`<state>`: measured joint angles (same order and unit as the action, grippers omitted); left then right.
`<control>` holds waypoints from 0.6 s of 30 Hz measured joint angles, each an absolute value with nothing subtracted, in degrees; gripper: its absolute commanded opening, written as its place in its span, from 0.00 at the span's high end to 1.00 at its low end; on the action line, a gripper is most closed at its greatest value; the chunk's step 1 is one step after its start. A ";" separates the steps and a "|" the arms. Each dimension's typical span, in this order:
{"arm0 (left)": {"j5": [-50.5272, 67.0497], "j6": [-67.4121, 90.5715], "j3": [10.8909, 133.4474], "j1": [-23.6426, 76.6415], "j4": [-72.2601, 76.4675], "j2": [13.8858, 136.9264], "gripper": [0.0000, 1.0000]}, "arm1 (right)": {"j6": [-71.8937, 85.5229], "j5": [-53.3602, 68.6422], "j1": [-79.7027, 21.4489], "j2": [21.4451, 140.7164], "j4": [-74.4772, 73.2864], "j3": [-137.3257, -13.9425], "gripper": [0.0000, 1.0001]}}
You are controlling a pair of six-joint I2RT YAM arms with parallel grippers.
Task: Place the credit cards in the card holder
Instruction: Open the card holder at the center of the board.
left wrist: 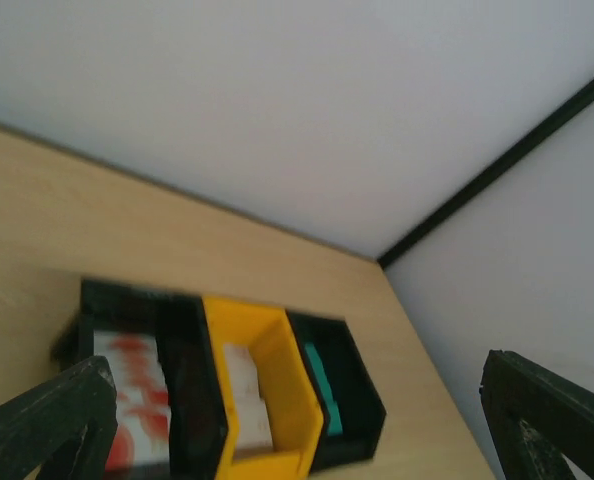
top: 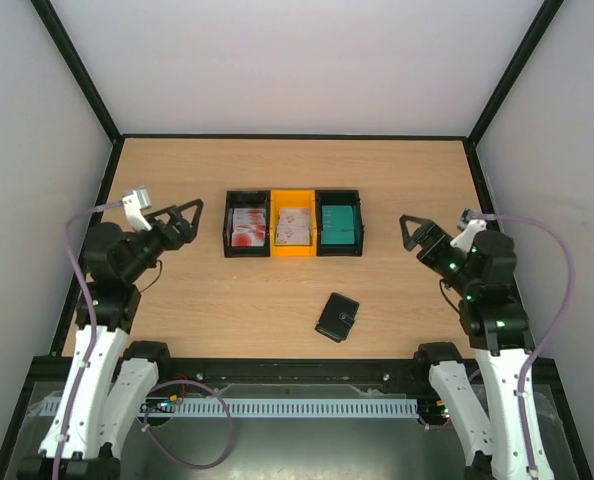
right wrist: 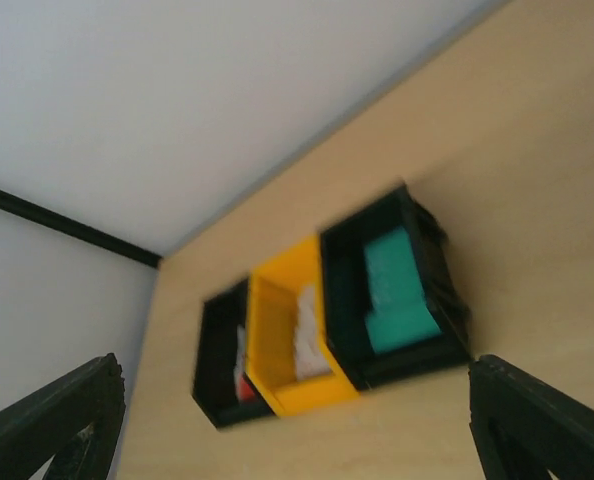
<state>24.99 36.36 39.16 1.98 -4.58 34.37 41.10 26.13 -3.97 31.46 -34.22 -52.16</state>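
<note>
The credit cards lie in three trays mid-table: white cards with red blotches (top: 248,228) in the left black tray, pale white cards (top: 295,226) in the yellow tray, teal cards (top: 338,223) in the right black tray. The card holder (top: 337,317), a small black wallet, lies folded shut on the table in front of the trays, right of centre; neither wrist view shows it. My left gripper (top: 189,221) is open and empty, left of the trays and above the table. My right gripper (top: 411,236) is open and empty to their right. The left wrist view shows the blotched cards (left wrist: 132,395) and teal cards (left wrist: 320,385); the right wrist view shows the teal cards (right wrist: 395,295).
The left black tray (top: 229,226), the yellow tray (top: 294,251) and the right black tray (top: 338,251) stand side by side in a row. White walls with black frame posts close in the table at the back and both sides. Bare wood lies around the wallet.
</note>
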 measured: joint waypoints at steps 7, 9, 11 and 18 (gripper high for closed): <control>29.63 37.93 33.34 9.06 -3.95 40.05 0.00 | 44.36 28.86 -3.75 29.76 -38.22 -36.01 0.14; 29.52 38.41 31.79 12.56 -3.07 41.21 0.00 | 45.15 29.34 -3.86 29.19 -38.41 -33.19 0.14; 28.91 38.85 30.33 16.25 -1.96 42.89 0.00 | 46.15 28.97 -5.06 28.60 -38.37 -31.11 0.15; 23.46 40.36 27.24 31.77 2.46 52.40 0.00 | 52.36 21.63 -21.93 32.21 -33.47 -26.33 0.17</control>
<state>23.46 40.36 27.24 31.77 2.46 52.40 52.36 21.63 -21.93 32.21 -33.47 -26.33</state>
